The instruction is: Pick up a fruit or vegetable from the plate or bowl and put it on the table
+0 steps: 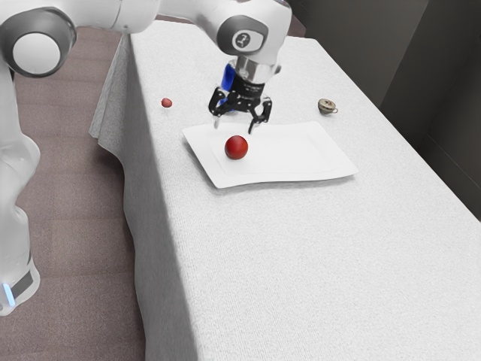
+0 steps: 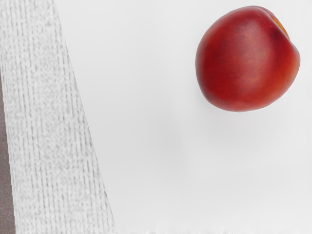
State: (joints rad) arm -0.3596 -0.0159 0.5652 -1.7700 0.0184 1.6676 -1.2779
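Note:
My gripper (image 1: pixel 238 124) hangs over the far edge of the white rectangular plate (image 1: pixel 289 154), its two fingers spread wide with nothing between them. A round red fruit (image 1: pixel 236 147) rests on the plate, toward the exterior view's left, a little below and nearer the camera than the fingertips. In the wrist view the same fruit (image 2: pixel 247 59) looks like a peach or nectarine with a yellowish stem hollow, lying on the smooth white plate (image 2: pixel 141 141).
A small red object (image 1: pixel 167 103) lies on the white-clothed table (image 1: pixel 301 256) beyond the plate. A small brownish pot-like item (image 1: pixel 326 106) stands near the table's far side. Something blue (image 1: pixel 228 77) shows behind the gripper. Dark walls border the exterior view's right.

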